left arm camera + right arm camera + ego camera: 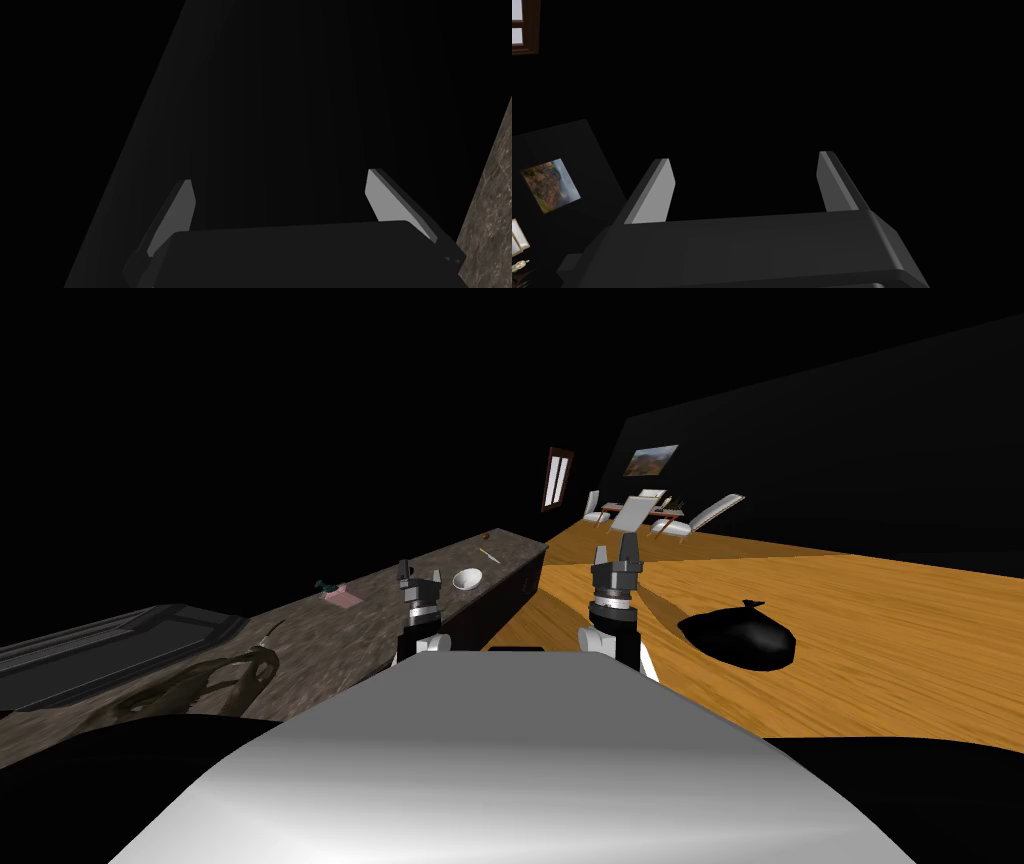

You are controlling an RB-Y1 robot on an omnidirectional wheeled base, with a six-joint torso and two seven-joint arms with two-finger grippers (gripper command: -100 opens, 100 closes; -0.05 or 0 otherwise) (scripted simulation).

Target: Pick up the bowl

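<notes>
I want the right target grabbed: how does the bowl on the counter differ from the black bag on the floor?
Colour: the bowl is white, the bag black. Place: the bowl sits on the mottled counter just beyond the left gripper; the bag lies on the wooden floor. Shape: the bowl is open, the bag a larger closed lump with a knotted top. Shared: no gripper touches either.

Left hand and right hand are dark boxes with light grey fingers.
</notes>
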